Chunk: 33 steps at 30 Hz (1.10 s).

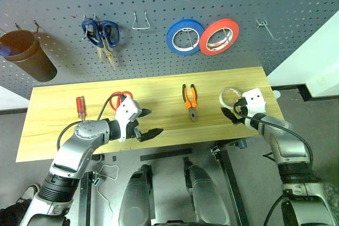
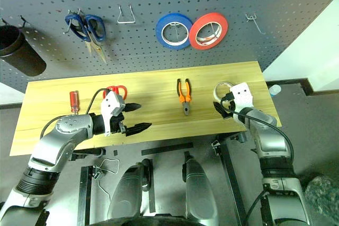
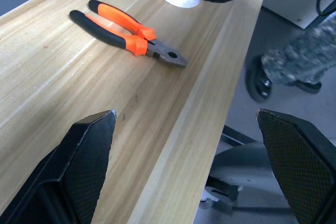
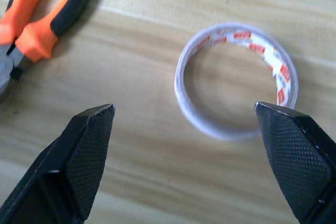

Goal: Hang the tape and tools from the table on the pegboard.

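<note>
Dark grey pegboard point(image 1: 159, 3) across the far wall, already hung with blue-handled scissors point(image 1: 101, 34), a blue roll point(image 1: 185, 36) and a red roll point(image 1: 219, 36); an empty wire hook point(image 1: 141, 21) between scissors and rolls, another hook point(image 1: 264, 26) far right. Below it, light wooden table point(image 1: 63, 130) running left to right. On the table, from left: small red-handled screwdriver point(image 1: 80, 107), red-handled scissors point(image 1: 122, 97) partly hidden behind the left arm, orange-and-black pliers point(image 1: 190, 99) at centre with handles toward the wall and nose toward the near edge, and cream-white tape point(image 4: 236, 80) lying flat near the right end.

Left gripper point(image 1: 146, 124) over the near edge, fingers spread wide, empty, pointing right toward the pliers but well apart from them. Right gripper point(image 4: 197, 150) also spread wide and empty, just on the near side of the tape, the ring sitting straight ahead between the two fingers. Clearly the nearer arm for the tape; probably a short reach forward, then a close on the ring.
</note>
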Each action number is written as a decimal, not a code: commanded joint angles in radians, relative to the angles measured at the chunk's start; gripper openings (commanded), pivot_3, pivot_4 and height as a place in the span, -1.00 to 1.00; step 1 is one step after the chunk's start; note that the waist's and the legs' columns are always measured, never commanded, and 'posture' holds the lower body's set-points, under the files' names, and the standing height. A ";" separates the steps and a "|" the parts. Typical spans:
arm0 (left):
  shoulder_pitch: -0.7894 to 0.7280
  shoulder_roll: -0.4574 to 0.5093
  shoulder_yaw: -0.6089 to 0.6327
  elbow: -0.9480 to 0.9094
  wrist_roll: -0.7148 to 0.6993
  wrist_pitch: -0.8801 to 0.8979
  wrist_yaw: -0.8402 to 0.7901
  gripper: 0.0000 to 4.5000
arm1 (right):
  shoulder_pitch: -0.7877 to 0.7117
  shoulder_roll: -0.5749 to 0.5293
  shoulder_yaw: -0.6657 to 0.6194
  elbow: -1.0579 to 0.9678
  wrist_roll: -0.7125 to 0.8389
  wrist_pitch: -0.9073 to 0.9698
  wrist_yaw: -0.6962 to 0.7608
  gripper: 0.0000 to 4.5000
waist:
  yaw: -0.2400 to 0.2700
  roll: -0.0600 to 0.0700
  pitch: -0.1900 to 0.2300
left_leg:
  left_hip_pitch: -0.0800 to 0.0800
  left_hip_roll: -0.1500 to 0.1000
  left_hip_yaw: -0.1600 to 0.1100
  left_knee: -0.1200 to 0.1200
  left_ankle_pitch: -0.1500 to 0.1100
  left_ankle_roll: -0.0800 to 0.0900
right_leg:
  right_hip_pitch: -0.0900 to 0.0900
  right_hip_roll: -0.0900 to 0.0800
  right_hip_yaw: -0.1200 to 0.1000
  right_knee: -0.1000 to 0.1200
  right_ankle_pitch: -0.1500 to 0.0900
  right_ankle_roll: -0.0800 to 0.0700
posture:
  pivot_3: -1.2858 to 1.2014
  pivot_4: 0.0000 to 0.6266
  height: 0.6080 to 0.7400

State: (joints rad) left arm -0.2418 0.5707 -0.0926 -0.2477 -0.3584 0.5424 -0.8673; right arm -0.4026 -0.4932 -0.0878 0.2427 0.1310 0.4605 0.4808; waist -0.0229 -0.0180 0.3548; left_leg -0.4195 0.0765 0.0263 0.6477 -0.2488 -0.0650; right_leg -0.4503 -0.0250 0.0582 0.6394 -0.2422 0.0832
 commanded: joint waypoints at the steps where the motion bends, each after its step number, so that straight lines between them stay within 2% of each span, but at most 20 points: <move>1: 0.015 0.000 0.012 -0.047 -0.022 0.007 0.006 0.99 | -0.072 -0.003 0.007 0.105 -0.026 -0.063 -0.006 0.99 | 0.000 0.000 0.001 | -0.002 0.000 0.000 0.000 0.000 0.000 | -0.002 0.000 0.000 0.000 0.000 0.000 | 0.04 0.26 0.72; 4: 0.023 0.001 0.011 -0.063 -0.029 0.016 0.010 0.99 | -0.123 -0.007 0.016 0.194 -0.042 -0.102 -0.002 0.99 | 0.004 -0.001 0.005 | -0.008 0.000 0.000 0.001 0.001 -0.001 | -0.011 0.000 0.001 0.007 0.000 0.000 | 0.04 0.27 0.72; 14: 0.041 0.016 0.019 -0.088 -0.045 0.033 0.018 0.99 | -0.168 -0.005 0.033 0.317 -0.069 -0.160 0.007 0.99 | 0.004 0.000 0.016 | -0.008 -0.001 0.000 0.000 0.001 -0.001 | -0.012 0.000 0.001 0.008 0.000 0.000 | 0.05 0.29 0.72; 22: 0.051 0.015 0.018 -0.103 -0.047 0.042 0.028 0.99 | -0.149 0.012 0.071 0.343 -0.085 -0.144 0.043 0.99 | 0.003 0.000 0.017 | -0.008 -0.001 0.000 0.000 0.001 -0.001 | -0.012 0.000 0.001 0.008 0.000 0.000 | 0.05 0.31 0.72; 27: 0.059 0.018 0.024 -0.121 -0.052 0.053 0.034 0.99 | -0.172 0.020 0.094 0.376 -0.082 -0.056 0.088 0.99 | 0.002 -0.001 0.018 | -0.007 -0.001 0.000 0.000 0.001 -0.002 | -0.012 0.000 0.001 0.008 0.000 0.000 | 0.05 0.35 0.72; 33: 0.075 0.021 0.032 -0.145 -0.060 0.067 0.056 0.99 | -0.209 0.019 0.112 0.432 -0.108 -0.066 0.089 0.99 | -0.002 -0.007 0.023 | -0.007 0.000 0.000 0.000 0.001 -0.002 | -0.012 0.000 0.001 0.008 0.000 0.000 | 0.05 0.39 0.72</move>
State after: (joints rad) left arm -0.1859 0.5838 -0.0813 -0.3400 -0.4035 0.6067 -0.8174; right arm -0.6264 -0.4817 0.0083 0.6328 0.0384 0.3841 0.5659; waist -0.0251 -0.0248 0.3778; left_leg -0.4261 0.0760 0.0265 0.6483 -0.2477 -0.0670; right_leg -0.4618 -0.0252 0.0593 0.6477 -0.2424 0.0834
